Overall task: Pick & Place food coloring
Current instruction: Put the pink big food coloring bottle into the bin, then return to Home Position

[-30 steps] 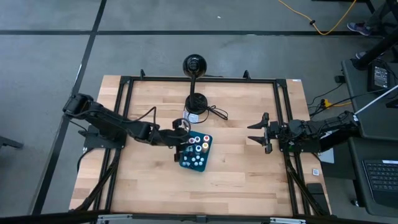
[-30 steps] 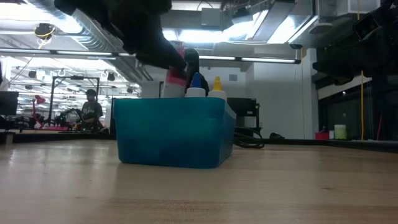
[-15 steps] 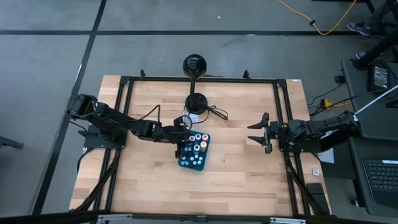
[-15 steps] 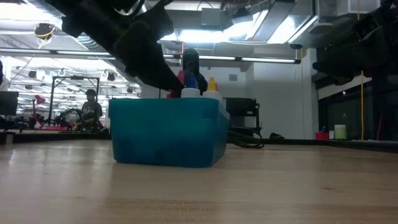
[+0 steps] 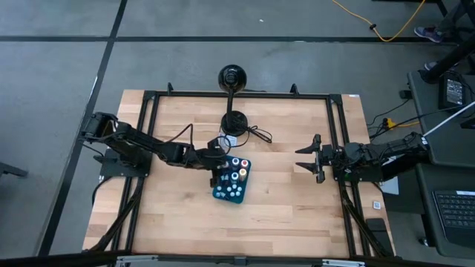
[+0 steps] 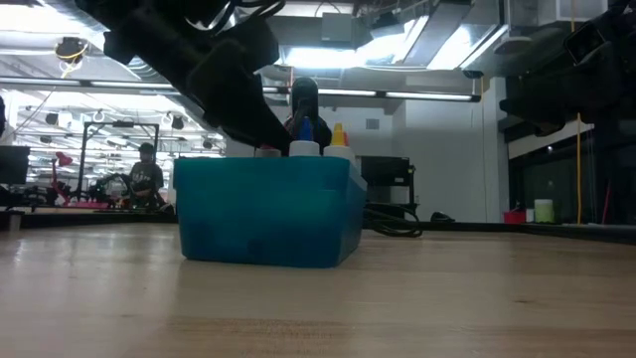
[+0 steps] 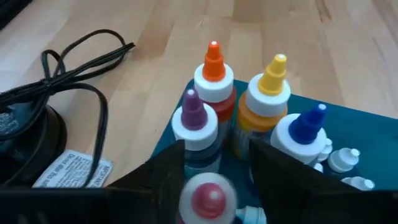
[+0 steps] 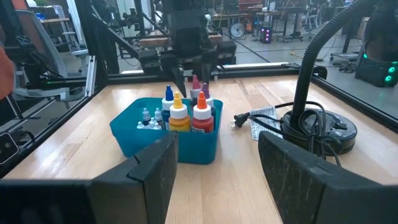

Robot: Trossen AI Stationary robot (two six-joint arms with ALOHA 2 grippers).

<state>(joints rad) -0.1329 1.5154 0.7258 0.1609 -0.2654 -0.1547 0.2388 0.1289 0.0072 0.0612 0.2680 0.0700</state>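
Now the left gripper, fingers parted around the pink-capped bottle at the teal tray's 10 o'clock corner, should lift straight up to clear neighbouring caps.

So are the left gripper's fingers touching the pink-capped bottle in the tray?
Cannot tell. In the left wrist view the pink-capped bottle sits between the left gripper fingers, but its body is hidden, so neither a gap nor contact shows plainly.
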